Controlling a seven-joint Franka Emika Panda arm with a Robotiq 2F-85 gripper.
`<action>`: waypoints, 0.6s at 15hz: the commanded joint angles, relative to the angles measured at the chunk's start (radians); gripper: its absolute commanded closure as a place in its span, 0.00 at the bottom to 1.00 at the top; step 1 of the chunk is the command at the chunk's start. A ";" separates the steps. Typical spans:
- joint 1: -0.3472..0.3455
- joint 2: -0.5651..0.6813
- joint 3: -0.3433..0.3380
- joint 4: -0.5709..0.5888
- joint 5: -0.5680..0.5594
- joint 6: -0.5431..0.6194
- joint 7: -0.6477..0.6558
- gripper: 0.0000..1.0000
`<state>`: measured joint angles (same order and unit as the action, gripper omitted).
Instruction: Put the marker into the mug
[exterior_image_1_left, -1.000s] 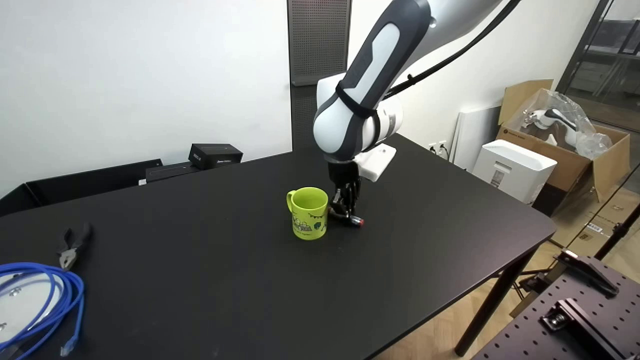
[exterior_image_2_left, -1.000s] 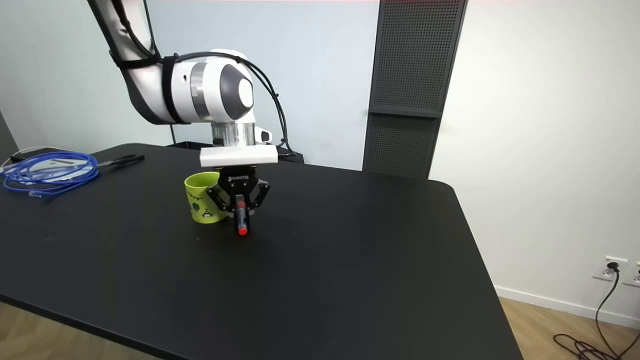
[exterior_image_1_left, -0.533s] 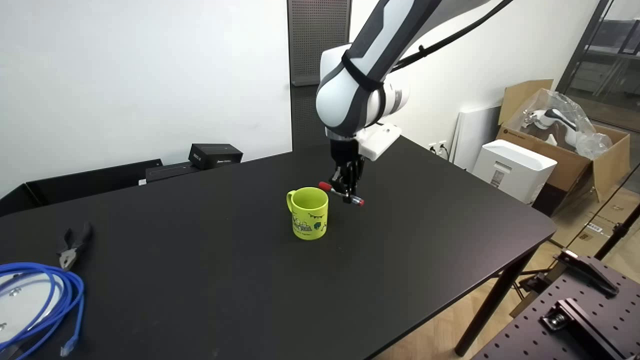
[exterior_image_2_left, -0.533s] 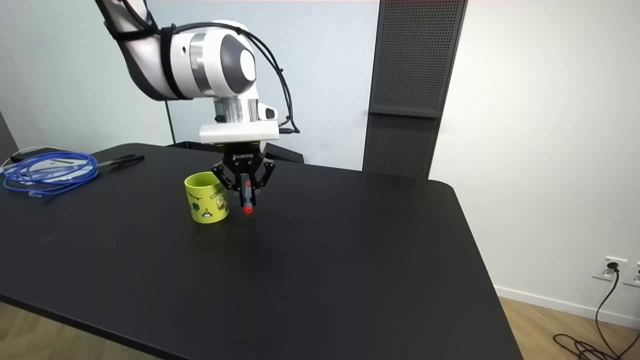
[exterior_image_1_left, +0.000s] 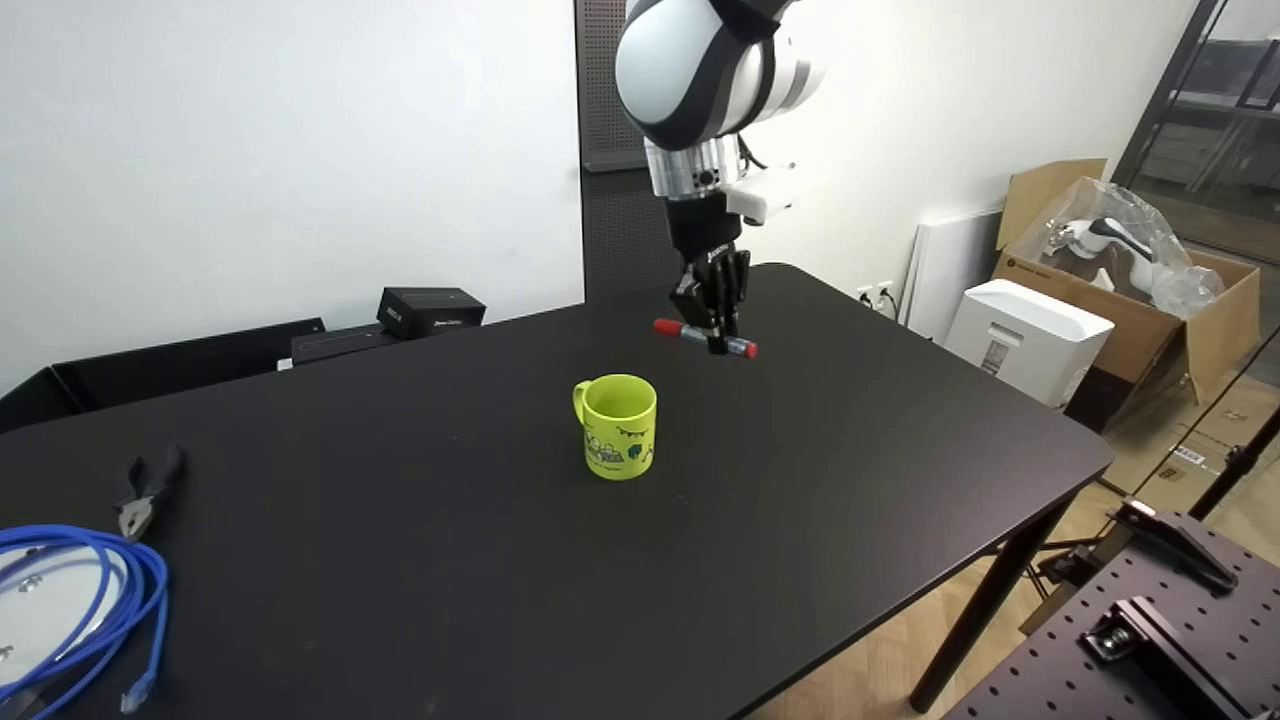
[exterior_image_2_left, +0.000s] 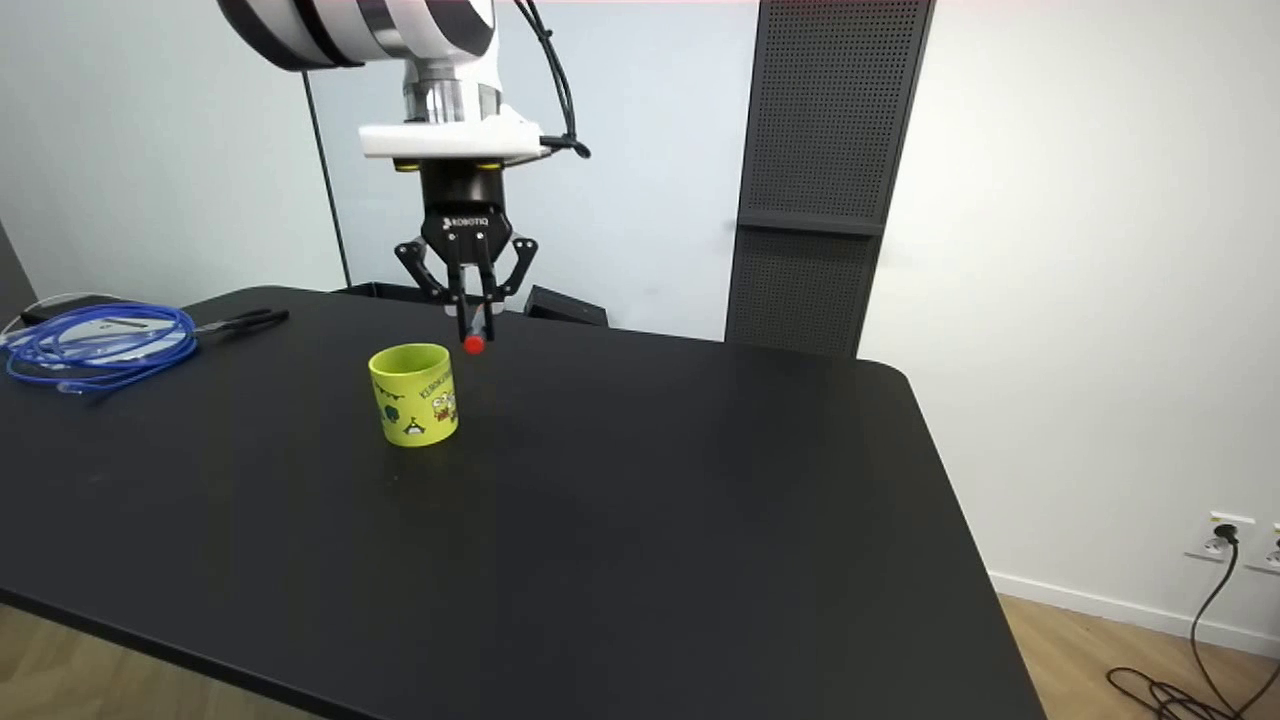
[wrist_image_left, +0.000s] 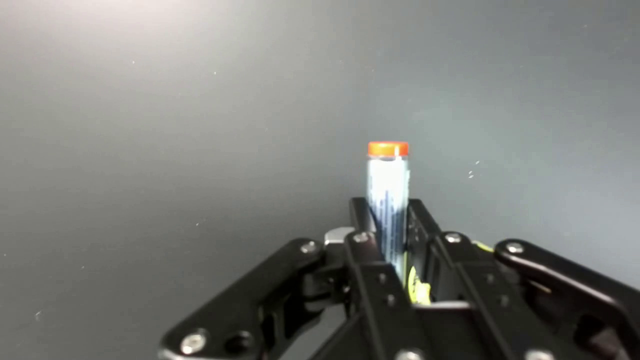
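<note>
A black Robotiq gripper (exterior_image_2_left: 476, 326), its brand name legible in an exterior view, grasps a slim marker (exterior_image_1_left: 692, 333) above a black table (exterior_image_1_left: 450, 560). As the wrist view shows, the two fingers (wrist_image_left: 361, 215) are clenched on the marker's barrel, one at either side; in an exterior view its red ends jut past the grip in opposite directions, and it lies crosswise to the downward-pointing fingers, close to level with a slight slope. In both exterior views a yellow-green mug (exterior_image_2_left: 415, 400), decorated with cartoon figures and a string of bunting, stands upright on the table, near the marker but apart from it and lower down. The mug's handle (exterior_image_1_left: 579, 402) shows in an exterior view, and a scrap of the same yellow-green appears beyond the fingers in the wrist view. Across the table, well apart from the mug, dark-handled pliers (exterior_image_1_left: 140, 510) lie just beside a coiled blue network cable (exterior_image_1_left: 155, 575), which rests on a pale plate (exterior_image_1_left: 45, 610). Small black boxes (exterior_image_1_left: 432, 314) sit by the wall (exterior_image_1_left: 300, 150) behind the table in an exterior view, and past the table's end stands a cardboard box (exterior_image_1_left: 1150, 340) with clear plastic (exterior_image_1_left: 1165, 215) bunched at its mouth.
</note>
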<state>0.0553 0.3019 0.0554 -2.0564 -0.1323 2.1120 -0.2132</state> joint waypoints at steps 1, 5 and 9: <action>0.018 0.012 0.034 0.083 0.029 -0.205 -0.014 0.95; 0.040 0.047 0.062 0.160 0.042 -0.361 -0.030 0.95; 0.048 0.109 0.067 0.249 0.058 -0.468 -0.020 0.95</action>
<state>0.1028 0.3472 0.1232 -1.9061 -0.0907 1.7252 -0.2389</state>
